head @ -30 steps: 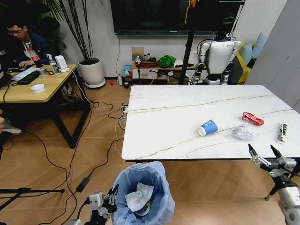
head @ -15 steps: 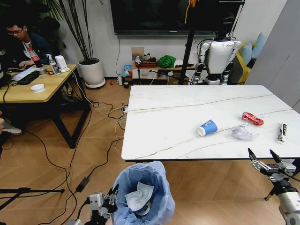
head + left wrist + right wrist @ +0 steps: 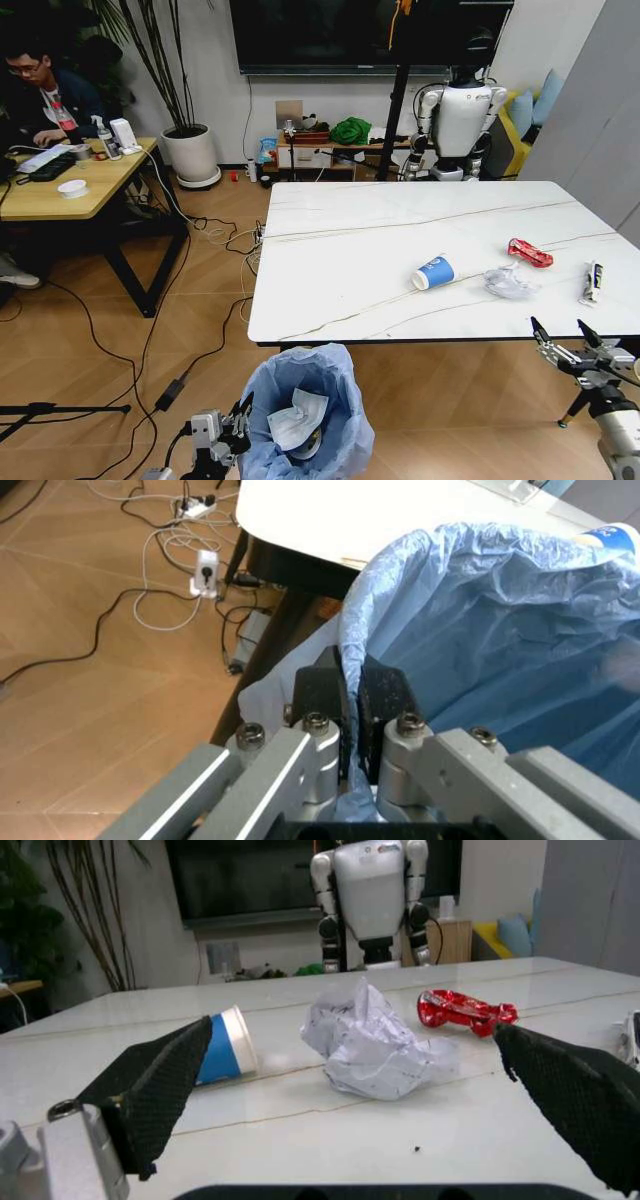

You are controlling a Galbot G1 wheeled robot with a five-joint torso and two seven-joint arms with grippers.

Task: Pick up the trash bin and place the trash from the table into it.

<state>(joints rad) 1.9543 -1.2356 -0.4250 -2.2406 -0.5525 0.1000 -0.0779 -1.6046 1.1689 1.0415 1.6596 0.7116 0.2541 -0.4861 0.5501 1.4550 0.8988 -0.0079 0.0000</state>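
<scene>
Trash bin (image 3: 305,415) below near table (image 3: 350,250) edge, rim clamped in left pincer (image 3: 350,694). Right pincer (image 3: 572,345) spread wide, dropped slightly since second ago, level with edge. Crumpled film (image 3: 375,1039) dead ahead, cup (image 3: 434,272) beside. View shifted, so robot repositioning. Guess: lining up for film.

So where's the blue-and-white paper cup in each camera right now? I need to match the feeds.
Head view: the paper cup lies on its side on the table, left of the clear film.
Left wrist view: a sliver of it peeks over the trash bin bag rim.
Right wrist view: it lies beside the film.
Shared landmark: the marble table.
</scene>
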